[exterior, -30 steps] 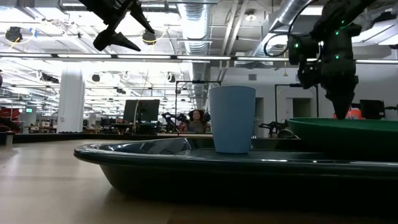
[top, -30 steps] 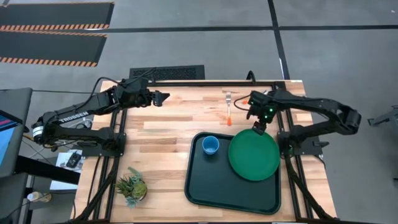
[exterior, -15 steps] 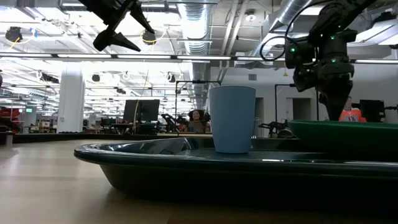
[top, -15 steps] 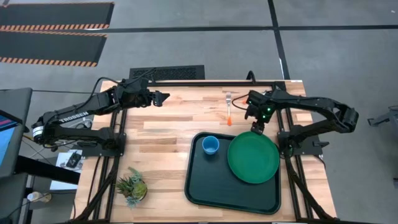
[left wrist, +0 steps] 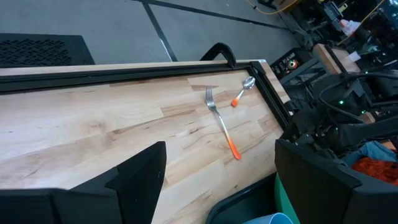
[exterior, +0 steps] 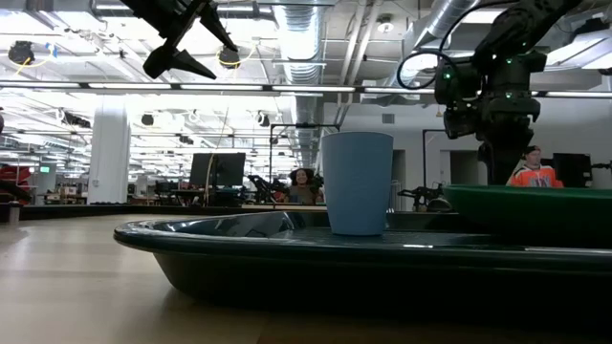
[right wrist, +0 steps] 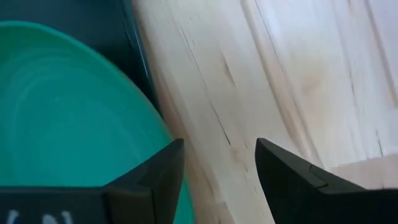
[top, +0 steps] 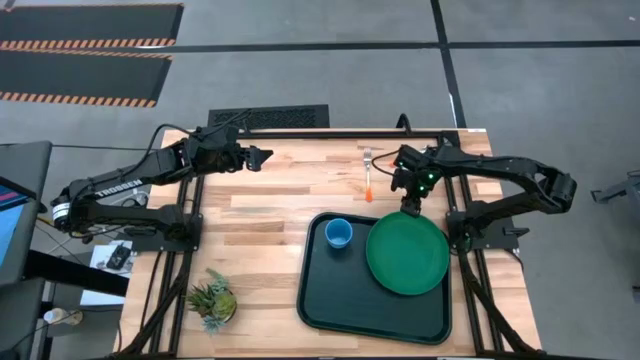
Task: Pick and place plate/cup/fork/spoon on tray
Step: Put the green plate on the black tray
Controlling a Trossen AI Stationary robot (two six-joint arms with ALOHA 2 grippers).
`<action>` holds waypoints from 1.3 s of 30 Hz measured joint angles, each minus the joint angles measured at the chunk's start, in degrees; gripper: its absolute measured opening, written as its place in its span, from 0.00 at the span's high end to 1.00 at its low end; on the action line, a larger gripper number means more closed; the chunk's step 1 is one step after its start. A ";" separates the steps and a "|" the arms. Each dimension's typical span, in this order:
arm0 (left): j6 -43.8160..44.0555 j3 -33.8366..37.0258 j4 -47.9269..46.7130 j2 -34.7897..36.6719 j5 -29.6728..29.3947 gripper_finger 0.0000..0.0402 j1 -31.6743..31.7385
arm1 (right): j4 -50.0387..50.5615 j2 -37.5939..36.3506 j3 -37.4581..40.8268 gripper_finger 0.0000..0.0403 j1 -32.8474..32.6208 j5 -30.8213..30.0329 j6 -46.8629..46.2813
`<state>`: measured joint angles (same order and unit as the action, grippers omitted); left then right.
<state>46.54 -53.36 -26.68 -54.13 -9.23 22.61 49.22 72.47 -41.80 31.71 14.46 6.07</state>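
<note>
The green plate [top: 407, 255] lies in the right half of the dark tray [top: 340, 300], and the blue cup [top: 338, 234] stands upright in the tray's far left part. The fork [top: 368, 170] lies on the table beyond the tray, tines toward the far edge. The spoon [left wrist: 244, 90] lies to the right of the fork; my right arm hides it in the high view. My right gripper [top: 408, 204] is open just past the plate's far rim [right wrist: 140, 118], over bare wood. My left gripper [top: 262, 155] is open and empty, high over the table's far left.
A small potted plant [top: 212, 300] stands at the table's near left corner. Bare wood [top: 260, 230] lies left of the tray. A black frame rail [left wrist: 124, 71] runs along the table's far edge. A person in orange [exterior: 535, 174] shows in the room behind.
My right gripper has gone a little toward the table's left and far edges, from over the plate's far rim to just beyond it. The plate has shifted slightly toward the near edge; the cup and tray have stayed in place.
</note>
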 joint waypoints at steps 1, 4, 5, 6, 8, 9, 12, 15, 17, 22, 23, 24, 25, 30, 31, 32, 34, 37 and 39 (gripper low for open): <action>0.00 0.00 0.00 0.00 0.00 0.29 0.00 | -0.25 0.00 0.14 0.44 -0.18 0.06 0.02; 0.00 0.00 0.00 0.00 -0.08 0.29 -0.02 | -1.09 0.00 0.44 0.44 -0.71 0.06 -0.13; 0.00 0.00 0.00 0.00 -0.08 0.29 -0.01 | -1.53 0.00 0.54 0.44 -0.93 0.06 -0.22; 0.01 0.00 0.00 0.00 -0.10 0.29 0.00 | -1.85 0.00 0.69 0.44 -1.29 0.04 -0.22; 0.02 0.00 0.00 0.00 -0.12 0.29 -0.01 | -2.15 0.00 0.79 0.44 -2.14 -0.06 -0.26; 0.02 0.00 0.00 0.00 -0.14 0.29 -0.01 | -2.33 0.00 0.79 0.44 -2.54 -0.28 -0.37; 0.02 0.00 0.00 0.00 -0.50 0.29 0.00 | -2.50 0.00 0.79 0.44 -3.39 -0.54 -1.85; 0.04 0.00 0.02 0.00 -0.63 0.29 0.00 | -5.03 0.00 0.36 0.44 -3.46 -0.49 -8.67; 0.04 0.00 0.04 0.00 -0.63 0.29 -0.01 | -6.08 -0.01 -0.92 0.44 -3.46 -0.55 -16.17; -0.59 0.00 0.02 0.00 0.00 0.29 -0.01 | -0.03 -0.07 -2.03 0.44 -7.02 -1.03 -36.94; -1.04 0.00 0.02 0.00 0.12 0.29 -0.02 | 2.44 -0.07 -2.06 0.44 -8.09 -1.01 -40.27; -1.54 0.00 0.03 0.00 0.22 0.29 -0.02 | 4.80 -0.07 -2.06 0.44 -9.36 -1.08 -44.02; -2.10 0.00 0.02 0.00 0.22 0.29 0.00 | 6.52 -0.07 -2.06 0.44 -10.77 -1.50 -47.83; -2.83 0.02 0.02 0.02 0.24 0.29 -0.02 | 10.21 -0.07 -2.06 0.44 -19.52 -5.48 -64.37; -3.19 0.02 0.04 0.02 0.22 0.29 -0.01 | 10.84 -0.07 -2.06 0.44 -21.21 -7.46 -66.68; -3.64 0.02 0.03 0.02 0.23 0.29 0.00 | 11.30 -0.07 -2.06 0.44 -22.68 -9.37 -68.68; -4.30 0.01 0.04 0.02 0.24 0.29 -0.01 | 11.89 -0.06 -2.06 0.44 -24.92 -12.39 -71.62; -4.96 0.02 0.11 0.02 0.22 0.29 -0.02 | 12.82 -0.06 -1.88 0.44 -26.50 -14.75 -72.41; -4.96 0.02 0.28 0.02 0.24 0.29 -0.01 | 13.24 -0.07 -0.72 0.44 -26.50 -15.31 -72.29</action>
<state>41.58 -53.34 -26.39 -54.11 -8.99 22.60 62.47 72.40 -42.53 5.21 -0.84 -66.23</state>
